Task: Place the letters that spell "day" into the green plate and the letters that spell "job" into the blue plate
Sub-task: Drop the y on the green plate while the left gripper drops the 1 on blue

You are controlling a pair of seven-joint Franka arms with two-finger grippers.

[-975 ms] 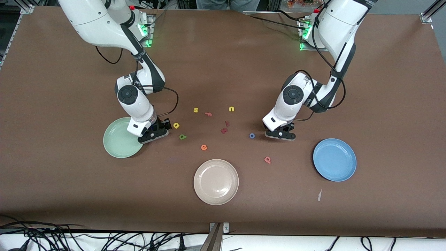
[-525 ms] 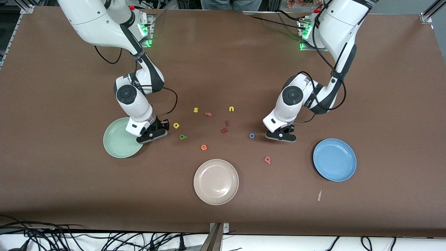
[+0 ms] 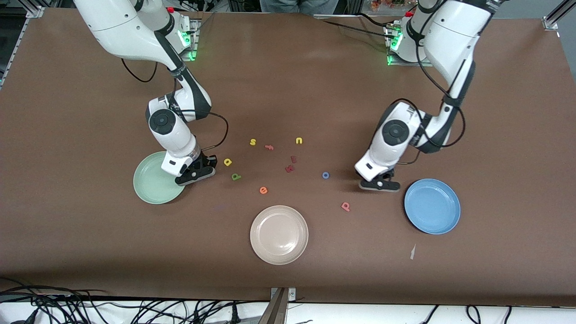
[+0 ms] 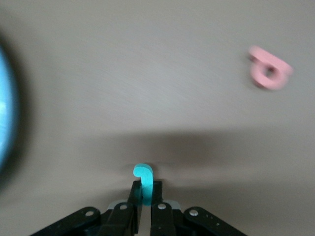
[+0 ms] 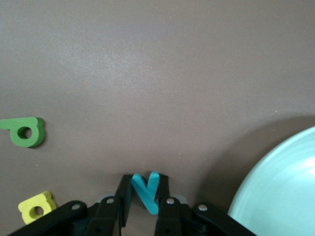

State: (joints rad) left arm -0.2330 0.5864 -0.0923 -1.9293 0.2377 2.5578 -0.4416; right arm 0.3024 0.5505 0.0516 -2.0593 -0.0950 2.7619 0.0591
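Left wrist view: the teal "j" [image 4: 144,183] is pinched upright between the fingers of the left gripper [image 4: 143,209], its hooked end sticking out past the tips, and the pink "p" [image 4: 269,73] is seen lying flat on the table [image 4: 147,73] well apart from it. In the front view this gripper [image 3: 380,185] is placed just beside the blue plate [image 3: 432,206], between it and the blue "o" [image 3: 326,175]; nothing is seen in that plate. In the right wrist view the teal "y" [image 5: 145,191] is clamped between the fingers of the right gripper [image 5: 142,206], with the green "d" [image 5: 23,132] and the yellow "a" [image 5: 37,207] lying near on the table. This gripper [image 3: 194,173] is found at the rim of the green plate [image 3: 155,180], which is seen bare. A beige plate [image 3: 279,234], also bare, is set nearer the front camera.
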